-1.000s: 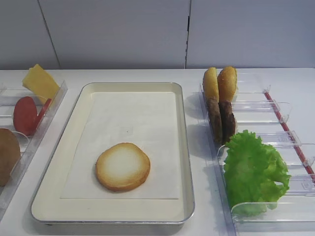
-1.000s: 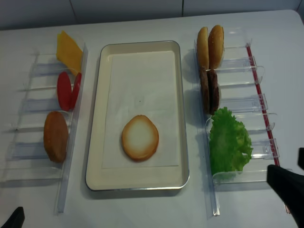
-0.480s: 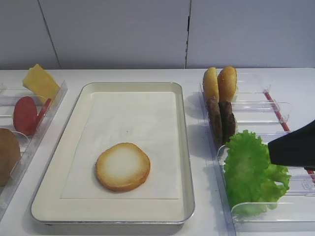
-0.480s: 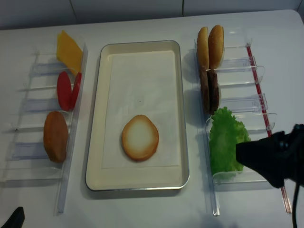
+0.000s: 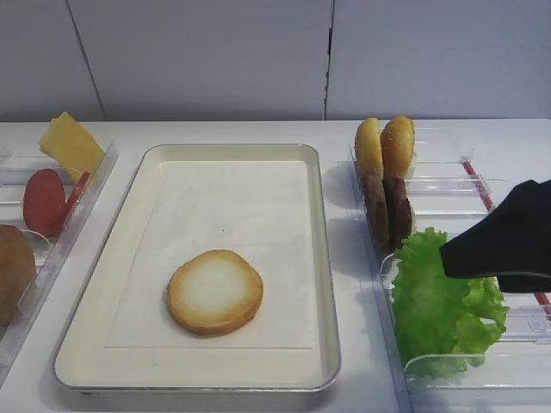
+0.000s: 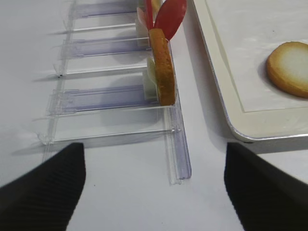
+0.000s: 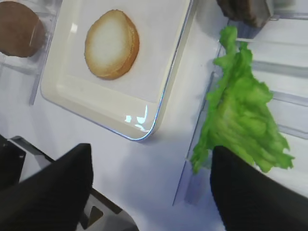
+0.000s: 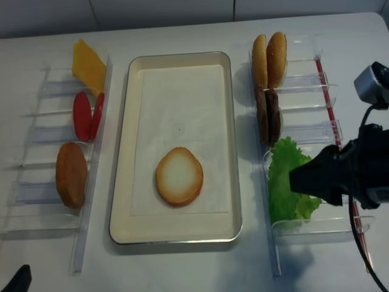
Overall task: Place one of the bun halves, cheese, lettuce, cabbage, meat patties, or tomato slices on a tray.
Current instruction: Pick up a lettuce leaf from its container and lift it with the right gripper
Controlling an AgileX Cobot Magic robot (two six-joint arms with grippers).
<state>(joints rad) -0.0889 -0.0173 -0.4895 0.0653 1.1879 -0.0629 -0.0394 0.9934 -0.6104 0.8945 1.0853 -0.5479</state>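
R tool (image 8: 304, 179) hangs over the lettuce (image 8: 285, 182) in the R clear rack (image 8: 316, 79), jaws spread wide, nothing pinched. One bun half (image 8: 179, 176) lies flat-face up on the tray (image 8: 124, 121), near its front end. L tool (image 6: 154, 190) low above tabletop (image 6: 29, 48), jaws also spread, beside L rack (image 6: 110, 96).

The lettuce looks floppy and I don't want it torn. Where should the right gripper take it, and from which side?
Probably from above, at the frilly upper edge of the lettuce. The leaf stands leaning in its clear rack, so only that edge is free. The right gripper hangs open over it; the fingers could close across the thin leaf.
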